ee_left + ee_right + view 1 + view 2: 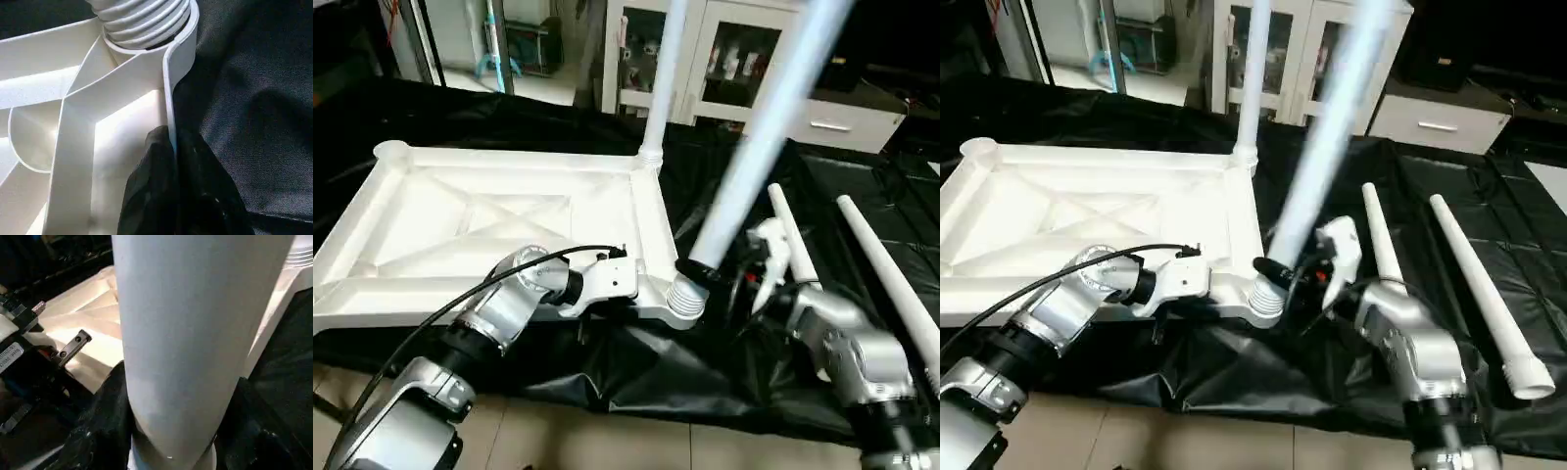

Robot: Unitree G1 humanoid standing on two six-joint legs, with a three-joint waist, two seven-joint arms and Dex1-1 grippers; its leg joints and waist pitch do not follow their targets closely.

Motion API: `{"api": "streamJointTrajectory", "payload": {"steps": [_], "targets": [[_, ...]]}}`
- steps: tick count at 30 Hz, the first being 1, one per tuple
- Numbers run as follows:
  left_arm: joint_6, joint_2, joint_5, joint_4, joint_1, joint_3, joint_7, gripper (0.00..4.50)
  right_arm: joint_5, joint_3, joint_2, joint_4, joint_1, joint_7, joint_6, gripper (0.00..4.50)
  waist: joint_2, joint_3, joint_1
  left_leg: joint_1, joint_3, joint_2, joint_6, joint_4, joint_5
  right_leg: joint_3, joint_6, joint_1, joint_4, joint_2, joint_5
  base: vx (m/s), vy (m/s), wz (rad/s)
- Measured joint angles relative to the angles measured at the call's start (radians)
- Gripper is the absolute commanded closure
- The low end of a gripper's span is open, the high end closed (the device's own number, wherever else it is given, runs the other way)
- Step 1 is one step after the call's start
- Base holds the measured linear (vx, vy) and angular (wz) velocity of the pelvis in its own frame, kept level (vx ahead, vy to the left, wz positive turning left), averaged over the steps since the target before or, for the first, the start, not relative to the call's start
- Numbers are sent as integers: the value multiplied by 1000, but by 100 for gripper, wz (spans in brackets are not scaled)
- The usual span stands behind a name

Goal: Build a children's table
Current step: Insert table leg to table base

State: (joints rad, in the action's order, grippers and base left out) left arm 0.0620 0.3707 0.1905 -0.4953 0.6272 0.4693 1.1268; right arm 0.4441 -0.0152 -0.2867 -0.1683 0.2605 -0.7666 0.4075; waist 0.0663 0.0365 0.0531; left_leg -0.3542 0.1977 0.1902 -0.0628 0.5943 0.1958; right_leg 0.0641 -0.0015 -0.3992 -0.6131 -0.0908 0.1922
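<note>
Head view: tabletop (509, 225) upside down on black-covered counter (862, 196), far leg (663, 78) fitted. Left wrist: my left gripper (171, 161) clamps its rim. Right wrist: right gripper (171, 431) grasps second leg (195, 333) at near socket (686, 299); next I thread it upright

Upturned white tabletop (509, 225), one upright leg (664, 78), another tilted leg (764, 137) at near socket (686, 299).
</note>
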Motion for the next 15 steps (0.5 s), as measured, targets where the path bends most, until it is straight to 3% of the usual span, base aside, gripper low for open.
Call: {"api": "streamJointTrajectory", "payload": {"steps": [10,15], "targets": [[-10,-13,1,-20,11,1,-3,450,-32,-5,40,63,-102,57,-133,264,-4,1,5,0,0,-1,0,-4,0,0,1,0,3,0,0,0,0,0],[-16,-15,1,-22,11,2,-3,450,-57,11,37,87,-121,67,-161,264,-6,1,6,-1,0,-1,0,-4,0,0,1,0,3,0,1,0,0,0]]}}
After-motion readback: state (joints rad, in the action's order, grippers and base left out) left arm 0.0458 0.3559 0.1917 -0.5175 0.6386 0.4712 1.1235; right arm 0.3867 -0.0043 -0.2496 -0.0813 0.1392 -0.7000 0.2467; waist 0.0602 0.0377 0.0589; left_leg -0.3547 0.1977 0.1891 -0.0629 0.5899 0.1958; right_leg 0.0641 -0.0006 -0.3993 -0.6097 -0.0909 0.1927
